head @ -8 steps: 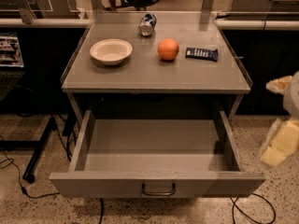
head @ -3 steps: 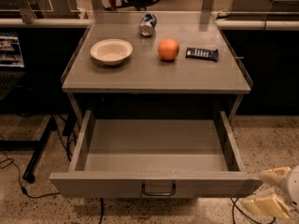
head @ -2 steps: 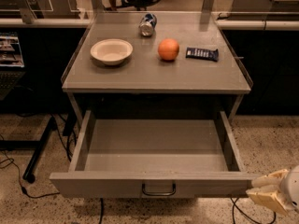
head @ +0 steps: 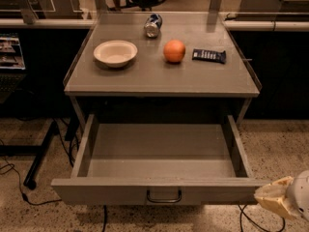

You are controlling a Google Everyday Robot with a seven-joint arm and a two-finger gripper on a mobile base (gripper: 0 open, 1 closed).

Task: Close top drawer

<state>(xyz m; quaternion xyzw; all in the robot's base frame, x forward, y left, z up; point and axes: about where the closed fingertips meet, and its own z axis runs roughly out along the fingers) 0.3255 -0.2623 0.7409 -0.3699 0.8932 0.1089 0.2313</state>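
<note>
The top drawer point(head: 161, 191) of the grey cabinet is pulled far out toward me and is empty inside. Its grey front faces me, with a small dark metal handle point(head: 164, 196) at centre. My gripper point(head: 274, 197) is at the lower right edge of the view, just off the drawer front's right end and at about its height. Only its cream-coloured tip and a white rounded part show. It holds nothing that I can see.
On the cabinet top point(head: 159, 81) lie a white bowl point(head: 115, 53), a tipped can point(head: 153, 25), an orange point(head: 174, 50) and a dark snack bar point(head: 208, 55). A black stand leg point(head: 41, 153) and cables lie on the speckled floor at left.
My gripper has dropped from mid-height at the right to the lower right, then edged left toward the drawer front's right end. The drawer has not moved.
</note>
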